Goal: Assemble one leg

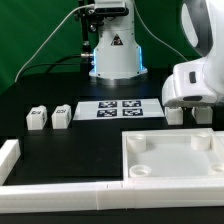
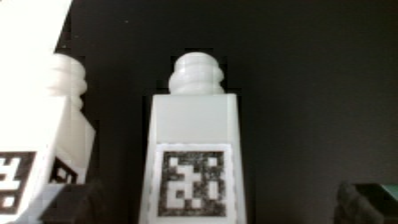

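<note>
- Table (image 1: pixel 60 150): black top. All parts lie loose; nothing is joined yet.
- Panel (image 1: pixel 170 155): large white square with round holes, flat at near right, untouched.
- Border bars (image 1: pixel 100 190): long white, along the near edge and the exterior view's left.
- Marker board (image 1: pixel 120 108): mid-table, in front of the robot base.
- Gripper (image 1: pixel 190 106): low at the right, just beyond the panel's far edge. It hangs over two small white blocks that I take to be legs.
- Leg (image 2: pixel 196 130): centred in the wrist view, directly under the gripper. Its tag face is toward the camera and the knobbed peg is at the end away from it. The long axis runs peg to tag, roughly square to the line between the fingers.
- Neighbour leg (image 2: pixel 39 120): parallel and just beside it, with a dark gap between. I cannot tell which of the two blocks in the exterior view is which.
- Spare leg (image 1: pixel 38 118) and second spare leg (image 1: pixel 62 115): far to the left, well apart from the gripper.
- Fingers (image 2: pixel 374 200): dim at the frame edges, spread wide and holding nothing. They appear to flank the centred leg without touching it.
- Judgement: the coming move is a straight descent, and the neighbour leaves little room on that side.
</note>
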You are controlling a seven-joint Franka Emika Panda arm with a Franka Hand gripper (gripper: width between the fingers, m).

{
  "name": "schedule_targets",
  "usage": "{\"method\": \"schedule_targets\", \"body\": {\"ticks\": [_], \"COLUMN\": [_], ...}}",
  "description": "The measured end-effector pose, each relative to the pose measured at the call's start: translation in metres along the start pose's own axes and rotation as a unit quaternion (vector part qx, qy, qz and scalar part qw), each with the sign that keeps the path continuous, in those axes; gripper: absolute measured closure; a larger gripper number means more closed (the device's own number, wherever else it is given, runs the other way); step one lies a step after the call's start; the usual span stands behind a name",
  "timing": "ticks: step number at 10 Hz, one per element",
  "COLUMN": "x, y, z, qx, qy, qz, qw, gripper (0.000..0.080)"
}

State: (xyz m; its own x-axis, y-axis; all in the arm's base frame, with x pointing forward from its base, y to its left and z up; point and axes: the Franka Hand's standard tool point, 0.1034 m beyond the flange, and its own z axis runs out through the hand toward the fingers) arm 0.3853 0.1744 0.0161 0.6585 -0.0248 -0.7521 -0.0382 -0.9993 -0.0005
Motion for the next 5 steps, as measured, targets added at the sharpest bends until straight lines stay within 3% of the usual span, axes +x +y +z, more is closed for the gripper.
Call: {"method": "schedule_targets", "body": {"ticks": [3,5], "x": [0.0007,0.0007], "y": [0.0001,0.0001], "z": [0.0049,0.0049], "qx": [-0.001,-0.001], "qy": [-0.005,-0.005], "qz": [0.0,0.0], "qw": [1.0,1.0], "gripper": [0.015,0.0198]}}
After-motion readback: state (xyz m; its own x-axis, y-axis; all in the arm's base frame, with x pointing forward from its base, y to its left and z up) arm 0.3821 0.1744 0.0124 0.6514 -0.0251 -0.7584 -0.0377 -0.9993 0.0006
